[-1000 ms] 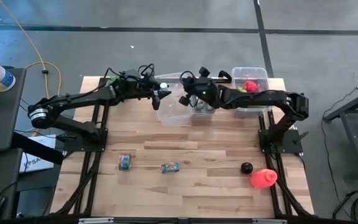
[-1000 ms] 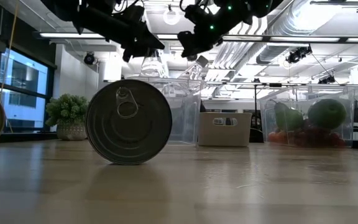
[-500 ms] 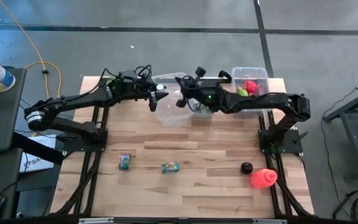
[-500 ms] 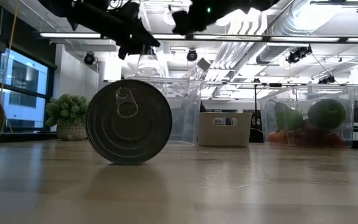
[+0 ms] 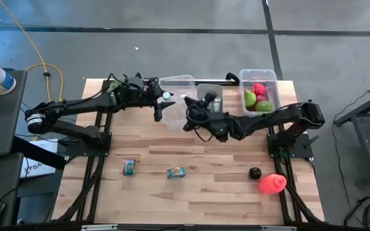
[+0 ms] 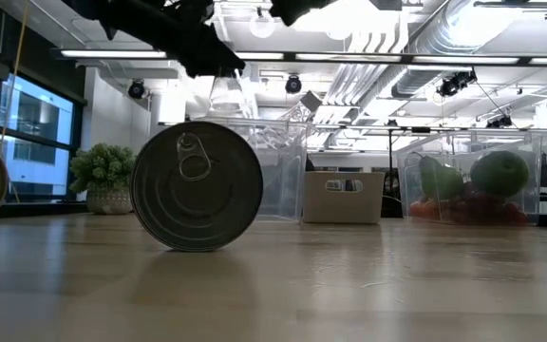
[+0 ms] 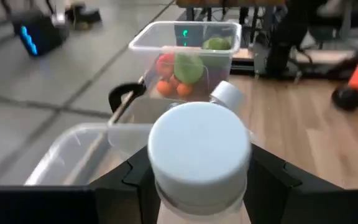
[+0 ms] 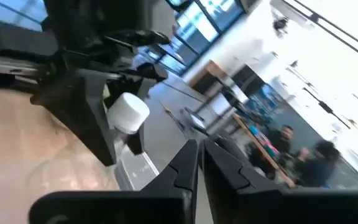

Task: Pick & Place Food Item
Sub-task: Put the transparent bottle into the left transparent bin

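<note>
Overhead, three clear bins stand along the far edge of the counter (image 5: 204, 144): an empty bin (image 5: 176, 83), a middle bin (image 5: 209, 94) holding something small that cannot be made out, and a fruit bin (image 5: 258, 77) with red and green produce. Two cans lie on their sides nearer the front, one can (image 5: 128, 167) to the left and a second can (image 5: 176, 172) beside it; in the low view the near one shows its round lid end-on. A small dark ball (image 5: 255, 172) and a red object (image 5: 272, 183) sit at the front right.

One bottle (image 7: 199, 158) with a white cap is the held item. The left tool (image 5: 162, 102) is clamped on it at the empty bin's near left corner, above the counter; the wrist view looks straight onto the cap, so the bottle's long axis runs toward that camera. The right tool (image 5: 189, 114) has its fingers (image 8: 185, 163) pressed together, holding nothing, above the empty bin.
</note>
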Controlling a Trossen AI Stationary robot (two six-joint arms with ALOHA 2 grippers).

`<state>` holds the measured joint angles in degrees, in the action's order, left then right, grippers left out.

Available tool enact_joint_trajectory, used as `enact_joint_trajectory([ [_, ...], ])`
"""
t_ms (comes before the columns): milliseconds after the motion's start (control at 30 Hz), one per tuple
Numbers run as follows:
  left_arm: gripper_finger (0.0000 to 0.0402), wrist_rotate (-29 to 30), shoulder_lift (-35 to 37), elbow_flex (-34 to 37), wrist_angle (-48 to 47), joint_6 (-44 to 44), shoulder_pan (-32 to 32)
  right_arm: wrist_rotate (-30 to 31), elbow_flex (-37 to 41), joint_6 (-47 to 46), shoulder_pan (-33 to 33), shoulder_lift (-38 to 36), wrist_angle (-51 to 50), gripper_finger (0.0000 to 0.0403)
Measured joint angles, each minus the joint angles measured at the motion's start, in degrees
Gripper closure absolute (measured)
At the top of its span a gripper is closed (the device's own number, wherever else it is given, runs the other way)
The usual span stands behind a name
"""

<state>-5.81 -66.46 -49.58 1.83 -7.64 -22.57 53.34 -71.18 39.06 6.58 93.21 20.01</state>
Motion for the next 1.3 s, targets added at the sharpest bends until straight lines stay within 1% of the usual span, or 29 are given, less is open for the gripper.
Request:
enact_joint_trajectory([
  [33,0.0236,1.04,-0.26,-0.02,0.41,-2.93,0.52,2.02,0.0,0.04,1.13,0.0,-0.1,0.0385],
  [100,0.0236,5.83,-0.66,-0.02,1.56,-7.31,1.56,5.02,0.0,0.09,3.28,0.0,-0.24,0.0379],
  [200,0.0236,13.27,-0.78,0.02,3.64,-11.16,2.56,7.56,0.0,0.05,6.58,0.0,-0.53,0.0374],
  [267,0.0236,16.59,-0.78,0.02,5.65,-13.93,2.76,9.29,0.0,-0.13,8.52,0.0,-0.66,0.0374],
  [367,0.0236,18.13,-0.73,0.0,6.1,-15.37,2.78,12.24,0.0,-0.16,11.16,0.0,-0.56,0.0373],
  [467,0.0236,18.38,-0.77,0.0,6.98,-15.22,2.51,14.98,0.0,-0.17,13.28,0.0,-0.58,0.0373],
  [600,0.0236,19.5,-0.47,0.0,10.57,-14.93,2.46,18.82,0.0,-0.21,15.4,0.0,-0.61,0.0373],
  [733,0.0236,19.65,-0.45,0.0,11.34,-14.79,2.41,22.54,0.0,-0.95,17.08,0.0,-0.77,0.0373],
  [800,0.0236,19.66,-0.45,0.0,11.19,-14.39,2.41,23.77,0.0,-3.86,17.45,0.0,-3.07,0.0373],
  [867,0.0236,19.71,-0.45,0.0,10.68,-13.14,2.39,24.14,-0.02,-7.73,17.47,-0.34,-10.1,0.0377],
  [900,0.0236,19.72,-0.45,0.0,10.52,-12.46,2.39,23.21,0.02,-11.18,17.33,-1.34,-16.64,0.0381],
  [933,0.0236,19.72,-0.45,0.0,10.37,-12.16,2.39,20.36,0.16,-17.22,16.68,-2.77,-23.21,0.0388],
  [967,0.0237,19.71,-0.45,0.0,10.11,-12.02,2.39,15.35,0.13,-24.69,15.41,-4.45,-28.84,0.0395],
  [1033,0.0237,19.7,-0.43,0.0,9.44,-12.0,2.39,1.24,-0.01,-39.2,11.29,-8.93,-39.68,0.0399],
  [1067,0.0237,19.68,-0.43,0.0,9.11,-12.0,2.39,-4.67,0.02,-44.32,8.94,-10.88,-43.38,0.0399],
  [1100,0.0237,19.66,-0.44,0.0,8.88,-11.99,2.39,-9.08,0.53,-46.9,6.84,-12.12,-44.52,0.0399],
  [1133,0.0237,19.66,-0.43,0.0,8.66,-11.96,2.39,-12.86,1.71,-47.52,4.92,-13.27,-43.37,0.0399],
  [1200,0.0236,19.66,-0.43,0.0,8.51,-11.75,2.39,-16.96,5.48,-45.56,1.91,-15.99,-39.92,0.04],
  [1300,0.0237,19.68,-0.41,0.0,8.03,-10.27,2.39,-22.6,12.31,-41.72,-2.87,-17.98,-29.33,0.0401],
])
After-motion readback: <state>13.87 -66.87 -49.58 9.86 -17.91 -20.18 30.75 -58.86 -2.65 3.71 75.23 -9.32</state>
